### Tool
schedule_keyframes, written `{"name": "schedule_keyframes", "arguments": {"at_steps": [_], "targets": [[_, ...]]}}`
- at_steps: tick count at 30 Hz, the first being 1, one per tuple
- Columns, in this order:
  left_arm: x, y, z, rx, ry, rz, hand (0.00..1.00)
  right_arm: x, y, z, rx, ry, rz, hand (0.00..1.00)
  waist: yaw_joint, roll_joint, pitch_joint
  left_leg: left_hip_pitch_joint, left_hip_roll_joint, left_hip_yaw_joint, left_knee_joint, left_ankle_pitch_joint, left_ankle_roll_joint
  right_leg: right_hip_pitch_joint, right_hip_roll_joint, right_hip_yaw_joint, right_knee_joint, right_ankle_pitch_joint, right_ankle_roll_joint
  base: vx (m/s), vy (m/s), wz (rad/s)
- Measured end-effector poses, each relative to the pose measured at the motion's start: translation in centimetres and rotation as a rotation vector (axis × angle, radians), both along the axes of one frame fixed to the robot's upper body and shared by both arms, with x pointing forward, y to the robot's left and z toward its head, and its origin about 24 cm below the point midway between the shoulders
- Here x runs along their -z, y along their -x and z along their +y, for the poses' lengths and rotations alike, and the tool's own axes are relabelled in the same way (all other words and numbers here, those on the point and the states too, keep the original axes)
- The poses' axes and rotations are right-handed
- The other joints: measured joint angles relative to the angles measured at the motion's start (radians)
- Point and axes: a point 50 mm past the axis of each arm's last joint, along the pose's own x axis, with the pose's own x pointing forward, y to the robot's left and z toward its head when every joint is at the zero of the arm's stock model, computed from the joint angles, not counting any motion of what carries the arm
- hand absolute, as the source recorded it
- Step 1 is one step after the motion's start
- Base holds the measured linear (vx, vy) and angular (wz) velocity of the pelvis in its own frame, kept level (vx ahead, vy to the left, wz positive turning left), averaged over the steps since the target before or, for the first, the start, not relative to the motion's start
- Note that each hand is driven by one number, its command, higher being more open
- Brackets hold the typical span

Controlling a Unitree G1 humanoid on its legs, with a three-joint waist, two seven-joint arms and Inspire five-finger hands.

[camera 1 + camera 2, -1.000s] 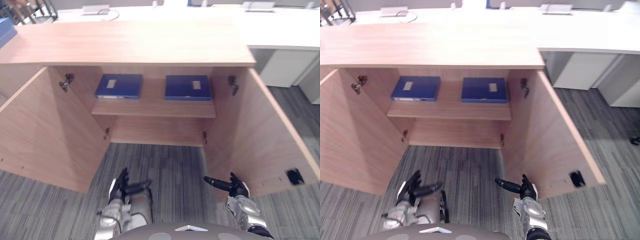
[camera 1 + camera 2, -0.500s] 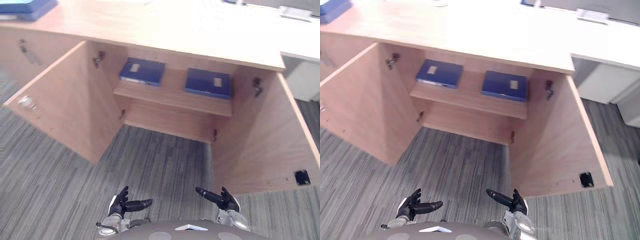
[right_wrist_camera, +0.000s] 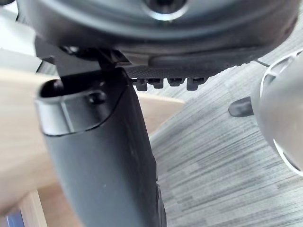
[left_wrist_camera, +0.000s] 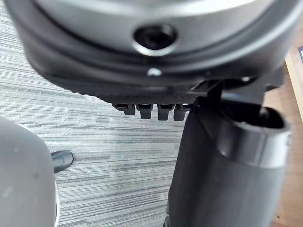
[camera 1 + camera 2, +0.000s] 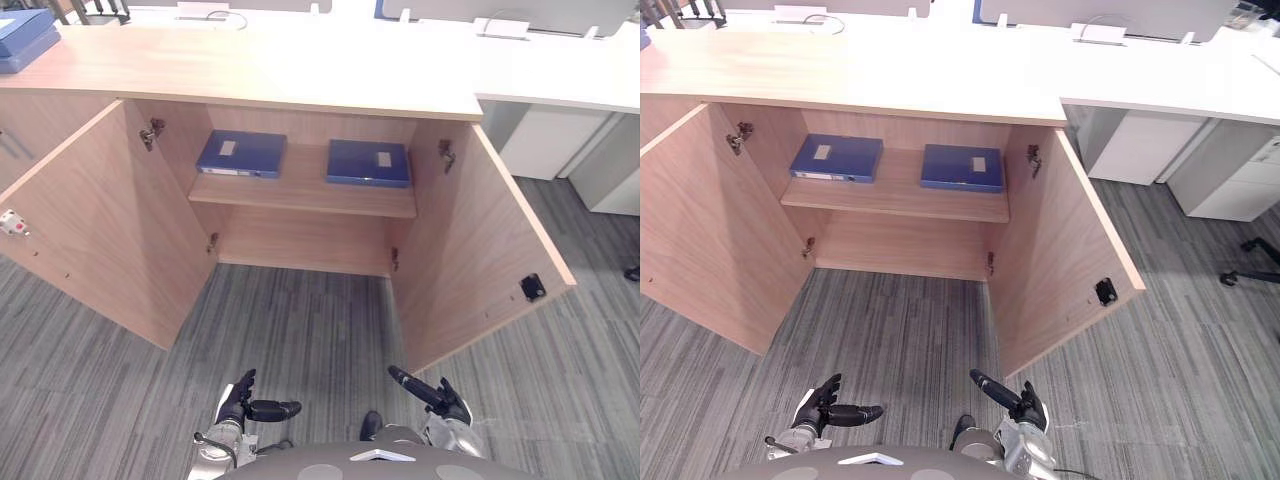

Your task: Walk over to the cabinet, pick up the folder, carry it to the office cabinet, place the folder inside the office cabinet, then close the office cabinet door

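Note:
Two blue folders lie flat on the shelf inside the open wooden cabinet (image 5: pixel 270 70): one on the left (image 5: pixel 241 154), one on the right (image 5: pixel 368 162). Both cabinet doors stand wide open, the left door (image 5: pixel 100 220) and the right door (image 5: pixel 470 250). A third blue folder (image 5: pixel 22 38) rests on the cabinet top at the far left. My left hand (image 5: pixel 245 405) and right hand (image 5: pixel 430 392) hang low over the carpet, well short of the cabinet. Both are open and hold nothing; the wrist views show a straight thumb on the left (image 4: pixel 222 179) and on the right (image 3: pixel 104 156).
Grey striped carpet (image 5: pixel 300 320) lies between me and the cabinet. White desks (image 5: pixel 560 80) run behind and to the right. A white drawer unit (image 5: pixel 1240 180) and a chair base (image 5: pixel 1250 265) stand at the right.
The camera has swung and drawn back, so the cabinet looks smaller and farther off. Both hands sit lower in view and stay open and empty.

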Motion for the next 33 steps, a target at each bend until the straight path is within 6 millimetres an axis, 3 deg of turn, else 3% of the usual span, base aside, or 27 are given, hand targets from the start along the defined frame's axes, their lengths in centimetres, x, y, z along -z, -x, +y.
{"name": "schedule_keyframes", "arguments": {"at_steps": [4, 9, 16, 18, 22, 28, 33], "targets": [[0.0, 0.0, -0.1, 0.003, -0.007, 0.001, 1.0, -0.6, 1.4, -2.3, 0.188, 0.03, -0.014, 1.0, -0.002, 0.001, 0.0, 0.023, -0.002, 0.037, -0.017, -0.002, 0.001, 0.002, 0.001, 0.018, -0.001, 0.003, 0.005, -0.06, -0.007, -0.19], [0.0, 0.0, -0.5, -0.005, 0.001, -0.002, 1.0, -2.4, 1.3, -4.9, 0.325, 0.115, -0.101, 1.0, -0.011, 0.007, -0.005, 0.074, 0.014, 0.135, -0.031, -0.018, -0.01, 0.004, 0.025, 0.071, -0.002, 0.002, 0.003, 0.02, -0.007, -0.48], [0.0, -0.5, -1.9, 0.119, -0.01, -0.004, 1.0, -2.9, 0.6, -4.8, 0.351, 0.111, -0.149, 1.0, -0.027, 0.021, -0.012, 0.134, 0.078, 0.344, 0.063, -0.103, -0.055, -0.01, 0.113, 0.223, 0.002, 0.01, -0.015, 0.09, 0.001, -0.9], [0.0, -0.9, -3.0, 0.169, 0.005, -0.012, 1.0, -3.1, 0.4, -4.8, 0.342, 0.112, -0.158, 1.0, -0.028, 0.033, -0.014, 0.15, 0.096, 0.426, 0.086, -0.126, -0.074, -0.032, 0.142, 0.256, 0.016, 0.015, -0.021, 0.1, 0.004, -1.0], [-0.6, -2.8, -5.8, 0.297, 0.048, -0.056, 1.0, -4.8, -1.2, -5.1, 0.311, 0.142, -0.255, 1.0, -0.05, 0.042, 0.002, 0.16, 0.106, 0.546, 0.139, -0.142, -0.072, -0.07, 0.166, 0.294, 0.048, 0.024, -0.034, 0.05, -0.012, -0.87], [-1.5, -4.6, -9.1, 0.432, 0.099, -0.119, 1.0, -7.3, -1.2, -7.0, 0.339, 0.224, -0.362, 1.0, -0.056, 0.049, 0.022, 0.181, 0.134, 0.583, 0.186, -0.202, -0.067, -0.072, 0.196, 0.314, 0.071, 0.015, -0.038, -0.02, -0.011, -0.27], [-0.8, -2.6, -9.2, 0.438, 0.118, -0.064, 1.0, -8.8, 0.3, -9.0, 0.43, 0.316, -0.379, 1.0, -0.053, 0.051, 0.023, 0.18, 0.143, 0.58, 0.215, -0.229, -0.062, -0.08, 0.191, 0.309, 0.092, -0.002, -0.049, -0.06, -0.02, -0.01]]}}
